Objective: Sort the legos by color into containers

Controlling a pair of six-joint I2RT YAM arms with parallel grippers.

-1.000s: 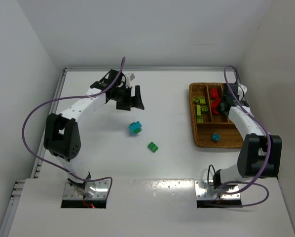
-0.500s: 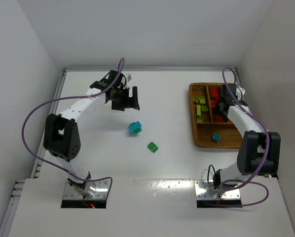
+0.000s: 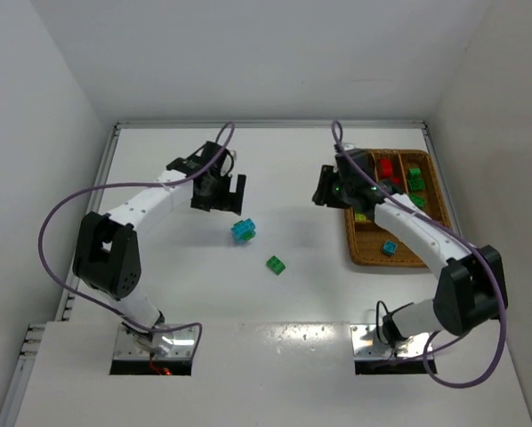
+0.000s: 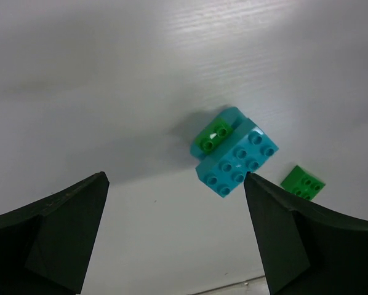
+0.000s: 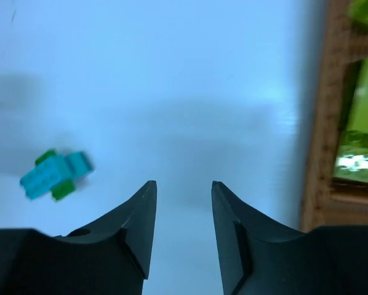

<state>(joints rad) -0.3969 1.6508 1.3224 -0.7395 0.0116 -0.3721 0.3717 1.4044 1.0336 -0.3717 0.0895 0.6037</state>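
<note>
A cyan brick (image 3: 243, 230) with a small green piece stuck to it lies mid-table. A lone green brick (image 3: 276, 264) lies nearer the front. My left gripper (image 3: 222, 198) is open and empty, just behind-left of the cyan brick. In the left wrist view the cyan brick (image 4: 239, 161) and green brick (image 4: 303, 182) lie ahead of the wide-open gripper (image 4: 175, 178). My right gripper (image 3: 325, 190) is open and empty over bare table left of the wicker tray (image 3: 373, 260). The right wrist view is blurred and shows the cyan brick (image 5: 55, 175) far left of the gripper (image 5: 183, 183).
The tray's compartments hold red bricks (image 3: 386, 167), green bricks (image 3: 415, 178), yellow-green bricks (image 3: 360, 212) and a cyan brick (image 3: 389, 247). White walls close in the table at back and sides. The tray's rim (image 5: 313, 123) shows at the right of the right wrist view.
My right arm has swung left, from over the tray to the table beside its left edge. My left gripper has moved nearer the cyan brick.
</note>
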